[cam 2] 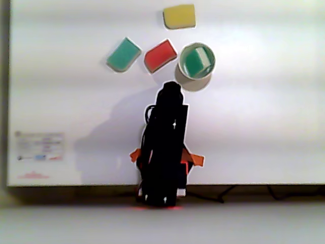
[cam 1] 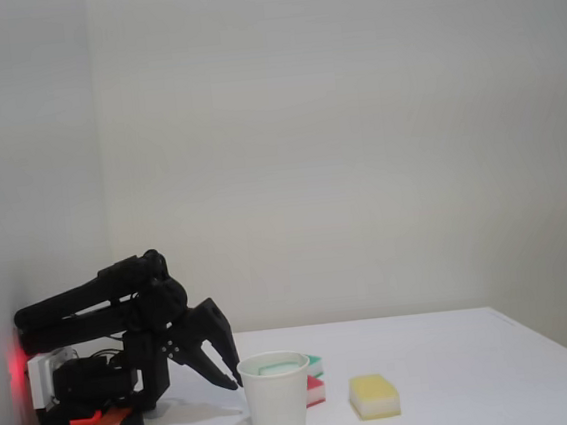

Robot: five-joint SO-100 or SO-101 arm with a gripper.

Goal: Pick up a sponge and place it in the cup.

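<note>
Claw [cam 1: 229, 376] parted and empty, just beside the cup [cam 1: 277, 409]

The sponge [cam 2: 195, 61] is seen inside the cup in the other view, leaning on the wall; the light cup could be tipped if it is clipped by a finger; a red block [cam 2: 160, 55] is noted nearby.

No wording, brand or number could be read in either view. In the other view a small printed label [cam 2: 39, 147] sat on the tabletop [cam 2: 264, 132] near its lower left corner, with rows of tiny marks and some red print below, all too blurred to make out.
</note>
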